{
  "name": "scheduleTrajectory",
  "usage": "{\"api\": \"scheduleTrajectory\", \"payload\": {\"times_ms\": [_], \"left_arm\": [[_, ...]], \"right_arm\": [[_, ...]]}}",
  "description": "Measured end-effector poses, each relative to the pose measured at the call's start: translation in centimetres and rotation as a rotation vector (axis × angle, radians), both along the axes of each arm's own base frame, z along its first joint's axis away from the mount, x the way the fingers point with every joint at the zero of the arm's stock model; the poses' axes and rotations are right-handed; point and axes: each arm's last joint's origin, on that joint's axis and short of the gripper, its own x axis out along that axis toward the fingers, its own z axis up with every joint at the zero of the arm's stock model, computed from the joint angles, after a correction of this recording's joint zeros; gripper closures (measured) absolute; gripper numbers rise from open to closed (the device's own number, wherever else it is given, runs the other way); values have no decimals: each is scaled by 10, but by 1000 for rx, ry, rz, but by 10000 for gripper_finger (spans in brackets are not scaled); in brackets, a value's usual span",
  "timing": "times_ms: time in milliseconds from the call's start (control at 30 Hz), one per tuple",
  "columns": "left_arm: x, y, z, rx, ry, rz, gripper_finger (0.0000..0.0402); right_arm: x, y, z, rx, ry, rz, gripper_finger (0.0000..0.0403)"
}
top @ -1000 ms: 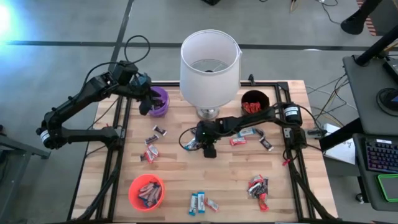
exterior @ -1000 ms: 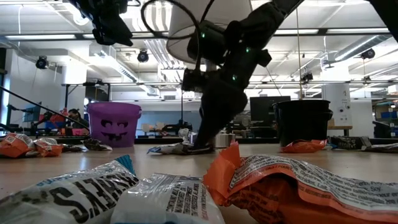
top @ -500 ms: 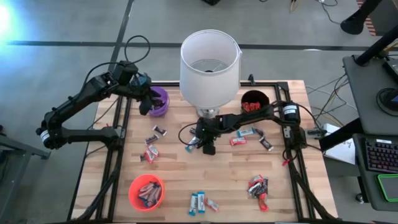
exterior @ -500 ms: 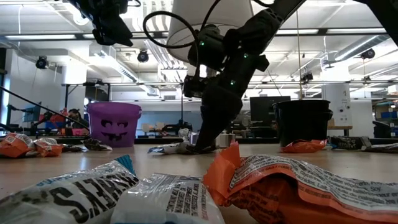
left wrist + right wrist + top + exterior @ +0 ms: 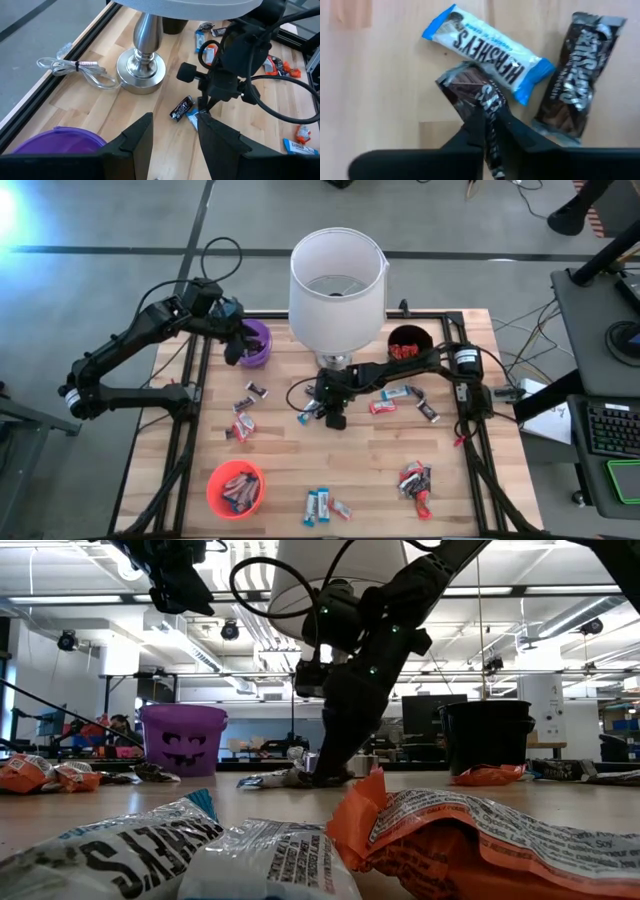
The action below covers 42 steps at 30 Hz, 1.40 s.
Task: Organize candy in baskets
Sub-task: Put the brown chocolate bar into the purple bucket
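Note:
A dark brown candy bar [image 5: 470, 87] lies at the table's middle beside a blue-and-white bar [image 5: 485, 47] and another dark bar [image 5: 577, 75]. My right gripper [image 5: 490, 127] is shut on it, just in front of the lamp base [image 5: 141, 75]; in the high view this gripper [image 5: 322, 410] hides the bar. My left gripper [image 5: 175, 140] hangs open above the purple basket [image 5: 257, 340] at the far left. The black basket [image 5: 408, 343] holds red candy at the far right. The orange basket [image 5: 236, 488] holds several bars near the front left. My right gripper pinches the dark brown bar across its width between its two fingers [image 5: 475, 125]. The hold is near the bar's middle. The fingers slant down from the table's right. The bar's free end [image 5: 451, 80] points away, by the blue-and-white bar.
A tall white lamp [image 5: 338, 280] stands at the far middle, right behind my right gripper. Loose candy lies at the left [image 5: 243, 420], front middle [image 5: 320, 505], front right [image 5: 415, 480] and right [image 5: 400, 395]. A bundled cable [image 5: 75, 67] lies by the far edge.
My right gripper has shut its fingers on the dark brown bar, staying almost in place in front of the lamp base. The left arm has kept still.

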Motion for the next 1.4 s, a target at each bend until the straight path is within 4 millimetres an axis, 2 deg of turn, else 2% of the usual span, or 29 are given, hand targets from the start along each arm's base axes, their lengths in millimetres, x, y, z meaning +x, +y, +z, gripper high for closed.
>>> {"api": "scheduleTrajectory", "payload": {"times_ms": [367,533,800,967,1133,1400], "left_arm": [[0,0,0,-14,2,5,265],[1,-3,0,-42,-31,-69,265],[1,-7,2,-55,-63,-141,282],[1,-8,2,-61,-74,-169,288],[2,-12,4,-138,-129,-249,287],[2,-16,8,-194,-168,-309,239]], "right_arm": [[-14,9,43,36,-15,-64,395],[-16,21,56,37,-33,-54,395],[-1,38,91,32,-132,-35,395],[11,39,121,-30,-220,-73,395],[20,38,153,-47,-315,-95,394],[27,37,195,-108,-440,-167,394]]}}
